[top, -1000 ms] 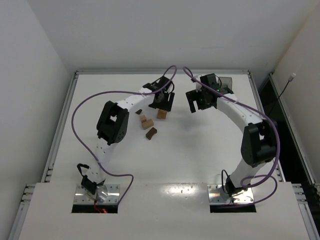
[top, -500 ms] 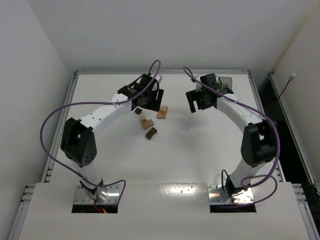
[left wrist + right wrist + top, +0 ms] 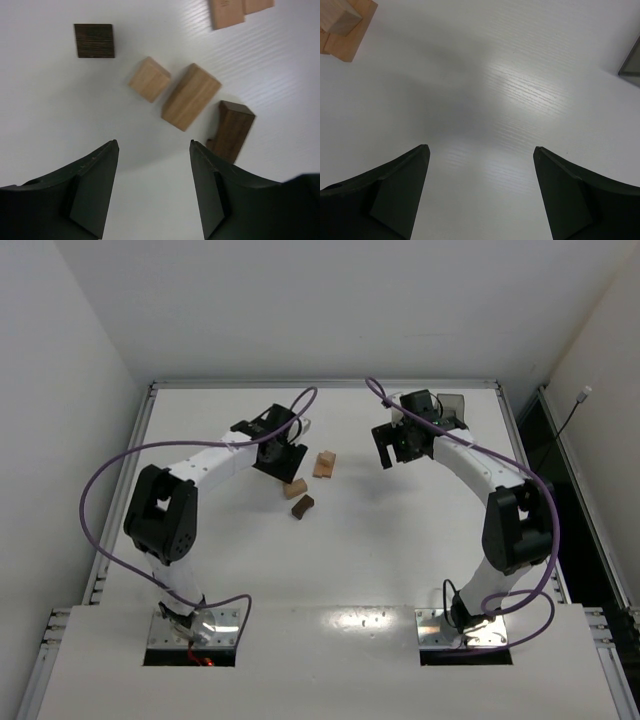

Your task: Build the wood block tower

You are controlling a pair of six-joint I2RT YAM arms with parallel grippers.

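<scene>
Several loose wood blocks lie on the white table. In the left wrist view I see a dark brown cube, a tan cube, a tan bar and a dark notched piece. My left gripper hangs open and empty just short of them; in the top view it hides the two cubes. A small stack of tan pieces stands to its right and also shows in the right wrist view. My right gripper is open and empty over bare table.
A translucent grey tray stands at the back right behind the right gripper; its corner shows in the right wrist view. The tan bar and the notched piece lie just in front of the left gripper. A raised rail borders the table.
My left arm has swung left and slightly to the front, from above the tan stack to above the loose blocks, now covering the two cubes. The right arm has barely moved.
</scene>
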